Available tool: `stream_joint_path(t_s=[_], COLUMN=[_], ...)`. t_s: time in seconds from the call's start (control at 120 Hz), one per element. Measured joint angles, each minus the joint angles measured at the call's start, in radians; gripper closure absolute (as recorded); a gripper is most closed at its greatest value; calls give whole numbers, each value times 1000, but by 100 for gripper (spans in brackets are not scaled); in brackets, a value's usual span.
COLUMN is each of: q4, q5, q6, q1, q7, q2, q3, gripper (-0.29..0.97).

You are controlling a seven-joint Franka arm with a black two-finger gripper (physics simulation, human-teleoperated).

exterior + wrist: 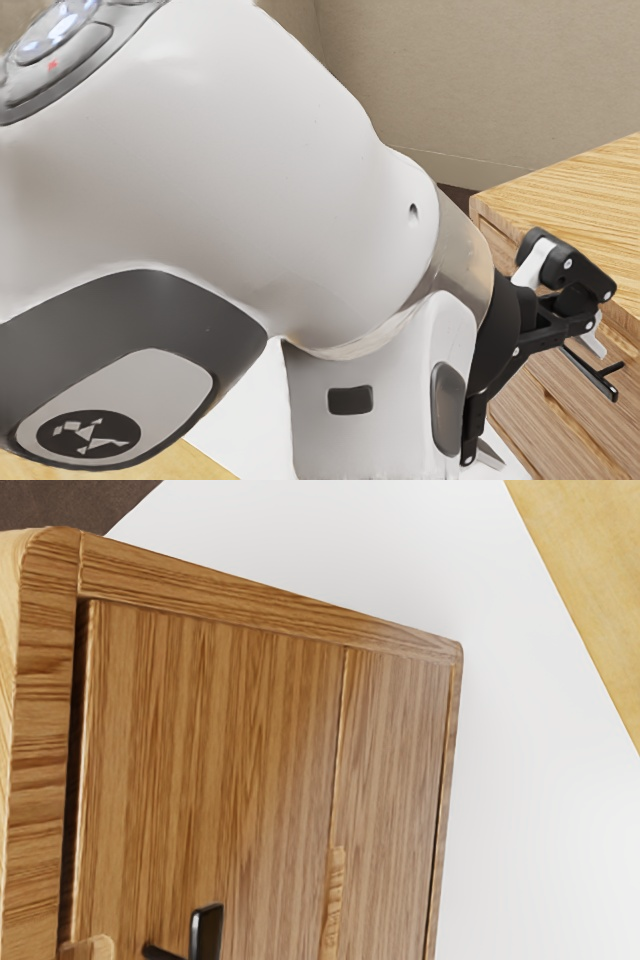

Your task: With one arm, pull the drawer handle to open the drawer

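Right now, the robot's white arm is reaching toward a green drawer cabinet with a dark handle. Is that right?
Not quite: the drawer cabinet is light brown wood, not green, as the wrist view shows. The white arm does reach toward it, and its handle is dark.

Oak-grain drawer (210,770), flat front panel, small dark handle (206,930) protruding.
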Motion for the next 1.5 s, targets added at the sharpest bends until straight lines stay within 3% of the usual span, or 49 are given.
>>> stream_joint_path(t_s=[0.883,1.5], q4=[-61,-86], q5=[8,55], q6=[93,123], q1=[11,48], q7=[7,9], q2=[51,85], q3=[-29,-27], gripper=[0,0])
